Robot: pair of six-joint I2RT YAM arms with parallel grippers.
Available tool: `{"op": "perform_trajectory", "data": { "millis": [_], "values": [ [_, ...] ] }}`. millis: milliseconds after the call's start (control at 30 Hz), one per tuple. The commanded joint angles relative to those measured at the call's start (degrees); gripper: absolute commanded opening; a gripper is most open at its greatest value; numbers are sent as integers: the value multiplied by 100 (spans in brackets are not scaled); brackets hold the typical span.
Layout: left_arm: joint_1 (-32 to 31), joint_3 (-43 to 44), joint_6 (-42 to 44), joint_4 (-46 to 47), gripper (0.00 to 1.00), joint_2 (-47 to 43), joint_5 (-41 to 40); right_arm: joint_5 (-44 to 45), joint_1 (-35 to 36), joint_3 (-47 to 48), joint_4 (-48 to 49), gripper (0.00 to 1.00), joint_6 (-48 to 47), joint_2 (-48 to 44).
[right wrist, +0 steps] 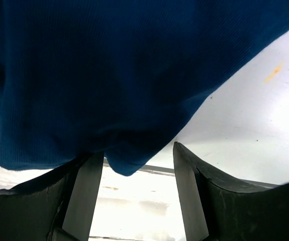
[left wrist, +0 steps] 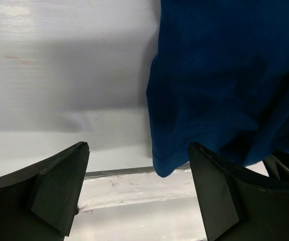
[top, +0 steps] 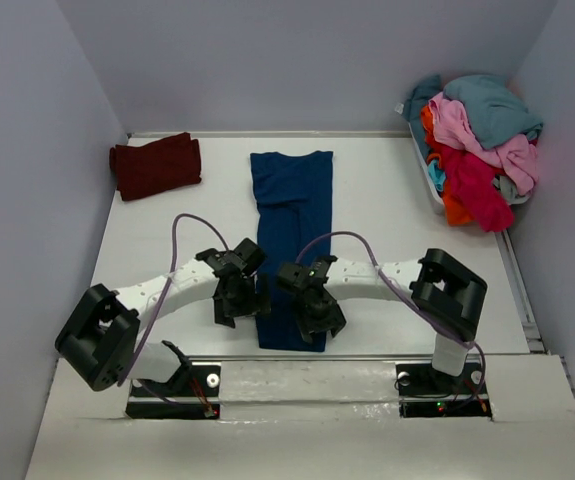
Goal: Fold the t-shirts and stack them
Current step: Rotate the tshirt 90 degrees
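Shirt (top: 289, 230) corners need an even pinch, so we shut L gripper (left wrist: 139, 150) (wide, empty) & R gripper (right wrist: 138, 150) (half-open, empty) together.

We see two white arms, the left arm (top: 152, 292) and the right arm (top: 392, 272). Each carries a bulky black joint block (top: 97, 338) and stands on a black base plate (top: 172, 395). A lilac cable (top: 179, 235) loops along each arm. The left gripper (top: 239, 308) and right gripper (top: 319, 318) are black, with dark, wedge-shaped fingers (left wrist: 59, 193).
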Motion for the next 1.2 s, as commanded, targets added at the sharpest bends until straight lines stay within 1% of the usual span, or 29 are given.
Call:
{"op": "perform_trajectory", "data": {
  "millis": [0, 133, 233, 300, 400, 500, 533, 633, 733, 800, 900, 1033, 1133, 1167],
  "values": [
    [-28, -62, 171, 32, 90, 138, 167, 19, -55, -64, 221, 62, -7, -53],
    [-80, -115, 233, 32, 86, 269, 263, 19, -108, -117, 257, 61, 11, -97],
    [-80, -150, 259, -56, 80, 261, 273, -183, -108, -143, 318, 60, -7, -89],
    [-80, -185, 268, -83, 76, 261, 290, -210, -108, -135, 344, 57, -50, -45],
    [-80, -203, 277, -92, 62, 313, 334, -219, -108, -126, 336, 53, -68, -62],
    [-80, -194, 259, -92, 56, 349, 343, -218, -108, -126, 327, 49, -68, -124],
    [-80, -203, 251, -65, 51, 357, 351, -210, -108, -143, 318, 48, -68, -159],
    [-80, -194, 215, -56, 47, 393, 351, -192, -108, -161, 283, 45, -60, -203],
    [-80, -194, 180, -21, 41, 428, 308, -157, -108, -161, 248, 45, -51, -247],
    [-80, -168, 154, -12, 41, 498, 264, -148, -108, -161, 230, 44, -42, -299],
    [-186, 78, 154, -30, 39, 735, 88, -113, -108, -143, 160, 44, -24, -370],
    [-370, 464, 215, -126, 39, 1034, -175, -69, -108, -117, 107, 43, -16, -431],
    [-432, 833, 233, -293, 45, 1131, -457, -78, -108, -117, 98, 43, -16, -432],
    [-493, 912, 224, -346, 51, 1131, -492, -78, -108, -117, 98, 43, -16, -414]
  ]
}}
